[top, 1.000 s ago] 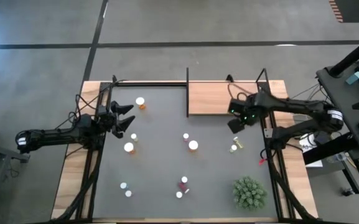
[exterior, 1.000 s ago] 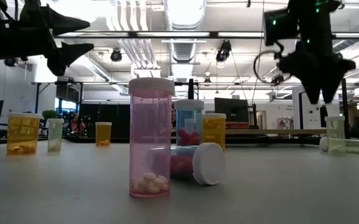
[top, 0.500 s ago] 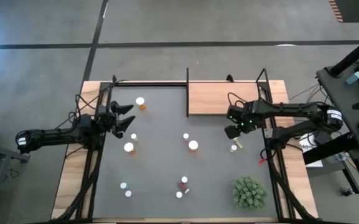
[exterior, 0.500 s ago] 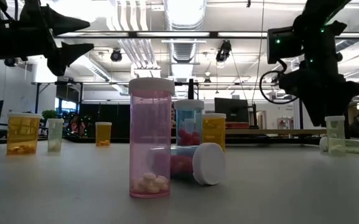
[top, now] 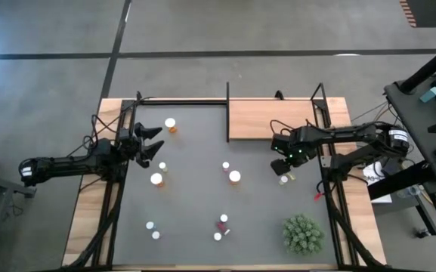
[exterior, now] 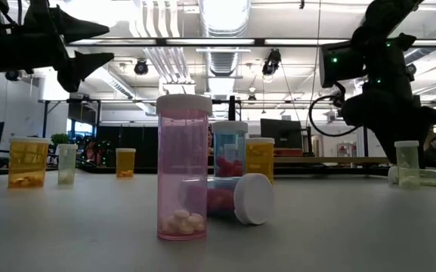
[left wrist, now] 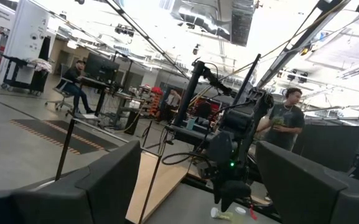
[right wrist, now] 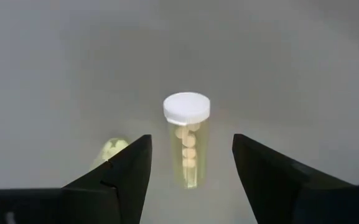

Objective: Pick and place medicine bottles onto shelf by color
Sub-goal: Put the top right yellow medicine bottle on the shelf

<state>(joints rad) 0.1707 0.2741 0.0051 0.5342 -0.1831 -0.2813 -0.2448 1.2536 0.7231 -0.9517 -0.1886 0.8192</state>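
Note:
Several small white-capped medicine bottles stand or lie on the dark mat (top: 195,196): orange ones (top: 157,179) at the left, pink ones (top: 223,220) near the middle and front, and two pale green ones at the right. One pale green bottle (right wrist: 187,149) stands upright, and the other (right wrist: 109,150) lies on its side beside it. The wooden shelf board (top: 267,119) lies at the far right. My right gripper (top: 282,163) is open and points down just above the upright green bottle (top: 283,180), its fingers (right wrist: 120,171) on either side of it and touching nothing. My left gripper (top: 152,143) is open and empty, raised at the far left.
A green spiky plant (top: 302,234) stands at the near right corner. The shelf's black frame posts (top: 227,113) rise along the far edge and beside the right arm. In the low view a tall pink bottle (exterior: 183,166) stands in front, with another lying behind it.
My right gripper has moved from the shelf's near edge toward the table's near edge and down, ending over the upright pale green bottle. The left arm and the bottles have kept still.

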